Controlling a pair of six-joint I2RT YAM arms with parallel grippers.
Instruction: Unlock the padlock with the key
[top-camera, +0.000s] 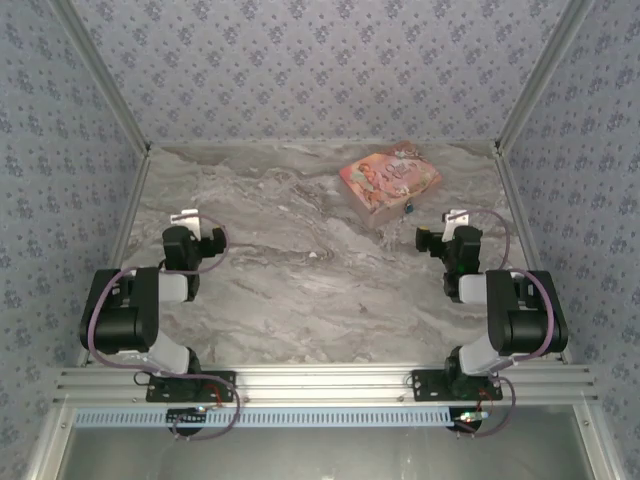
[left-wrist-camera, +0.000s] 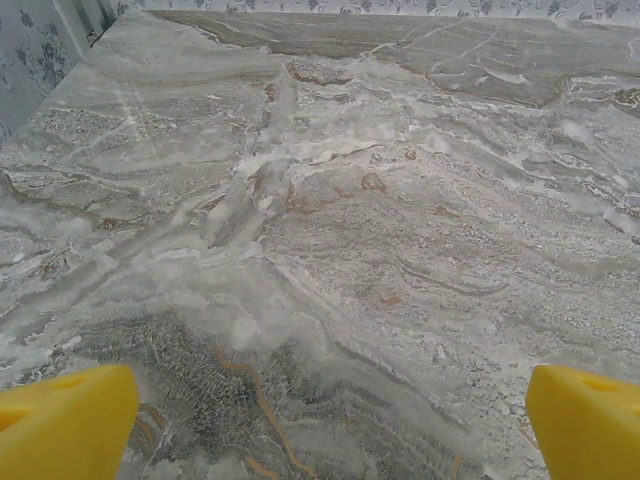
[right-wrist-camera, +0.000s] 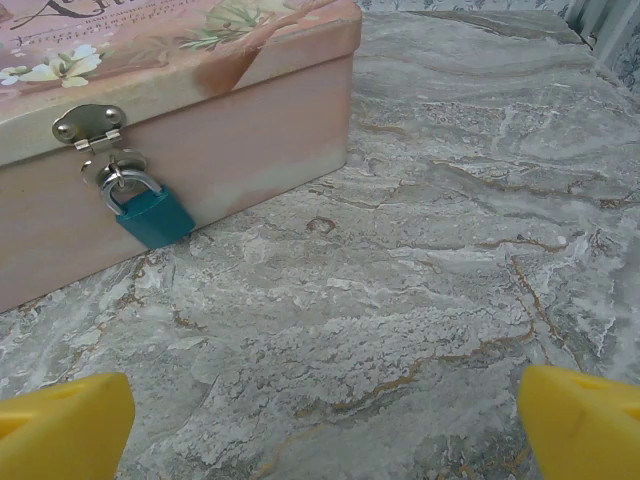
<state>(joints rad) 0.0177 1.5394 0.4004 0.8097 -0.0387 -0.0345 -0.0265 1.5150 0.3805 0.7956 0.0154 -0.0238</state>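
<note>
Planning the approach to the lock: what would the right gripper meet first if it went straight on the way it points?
Likely the marble table, though depth is unclear. The open right gripper aims right of the pink box; the teal padlock hangs left of that line.

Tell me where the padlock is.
The padlock hangs on the clasp of the pink box, upper left in the right wrist view; overhead, that box sits just right of centre, beyond the right gripper.
</note>
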